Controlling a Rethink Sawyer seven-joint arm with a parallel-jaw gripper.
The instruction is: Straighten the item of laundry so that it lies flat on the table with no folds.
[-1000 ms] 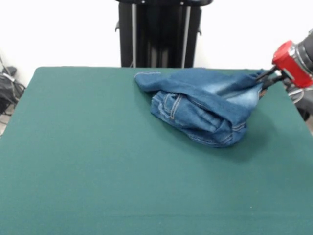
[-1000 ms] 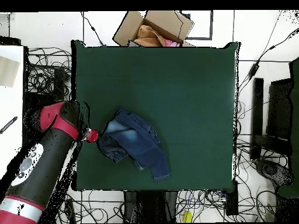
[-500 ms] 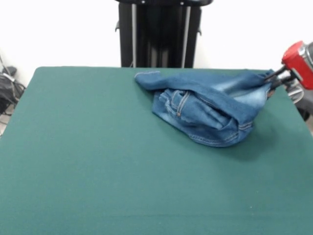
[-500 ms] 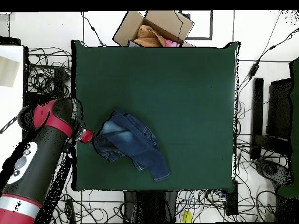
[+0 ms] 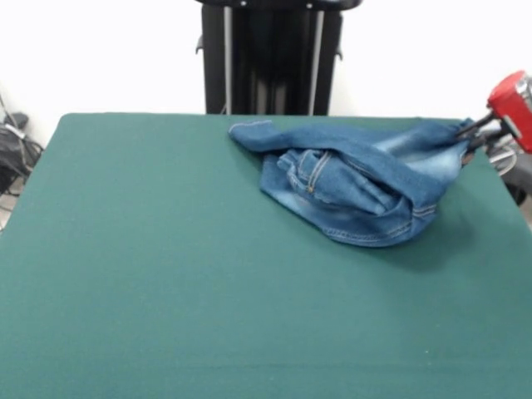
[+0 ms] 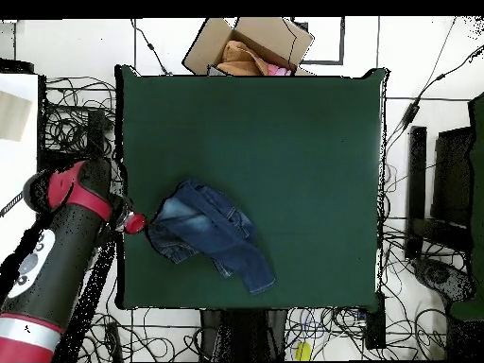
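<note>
Front view: jeans [image 5: 357,187] corner pinched in gripper [image 5: 470,133], right.

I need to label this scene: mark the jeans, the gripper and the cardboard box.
jeans [image 5: 357,195]: front view, on the bunched denim in the middle.
gripper [image 5: 467,133]: front view, at the black fingertips pinching the jeans' edge.
cardboard box [image 6: 248,43]: overhead view, on its open flaps.
</note>
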